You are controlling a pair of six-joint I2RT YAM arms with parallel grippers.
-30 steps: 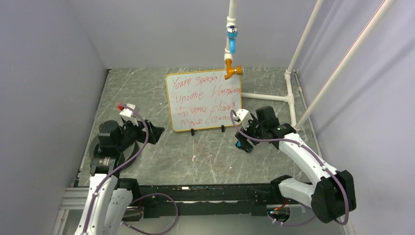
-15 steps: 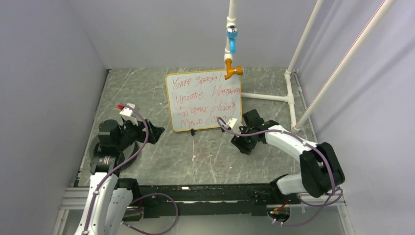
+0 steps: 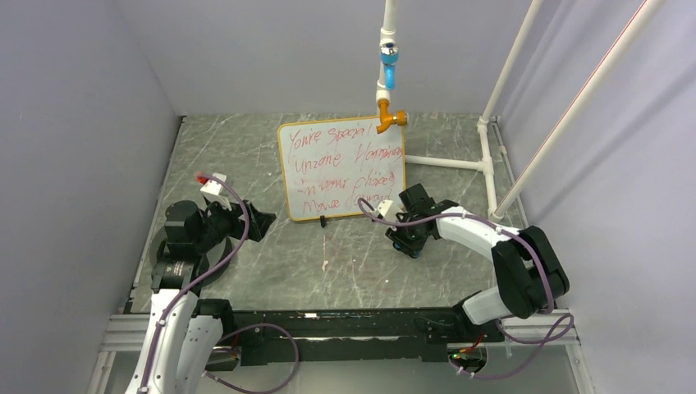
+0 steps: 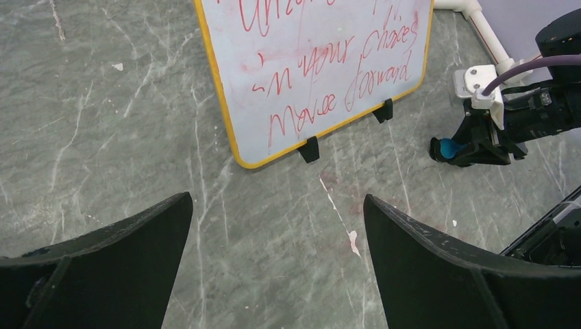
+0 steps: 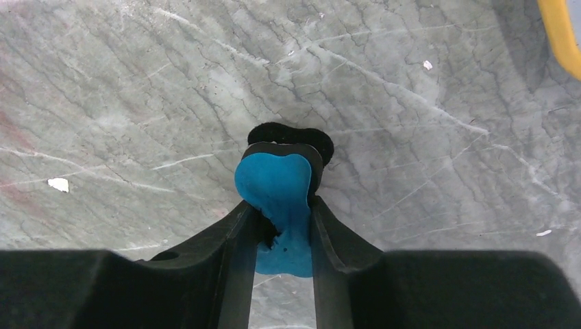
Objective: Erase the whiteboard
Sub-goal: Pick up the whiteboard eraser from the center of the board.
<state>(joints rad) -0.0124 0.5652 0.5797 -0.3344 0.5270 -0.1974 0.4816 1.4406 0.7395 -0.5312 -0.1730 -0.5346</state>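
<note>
One flat rectangular whiteboard with a thin yellow-orange frame and rounded corners [image 3: 341, 168] is seen standing near the far middle of the grey marbled table top [image 3: 328, 271]. It is propped on two small black clip feet [image 4: 310, 149] along its lower edge. Four lines of red handwriting are counted on its face, and faint red smudging is visible between them.

One small eraser, blue with a black backing [image 5: 277, 192], is clamped between the fingers of the right gripper [image 5: 282, 205], whose jaws are drawn in narrow against its sides. It is held low over the table, near the board's lower right corner but apart from the frame. Whether it touches the table cannot be told.

The left gripper [image 4: 277, 202] is spread wide, with the table showing between its fingers, and is placed well left of the board, pointed toward it.

A white pipe frame [image 3: 486, 156] is set at the table's far right. One blue tap and one orange tap are hung on a pipe above the board's upper right corner.
</note>
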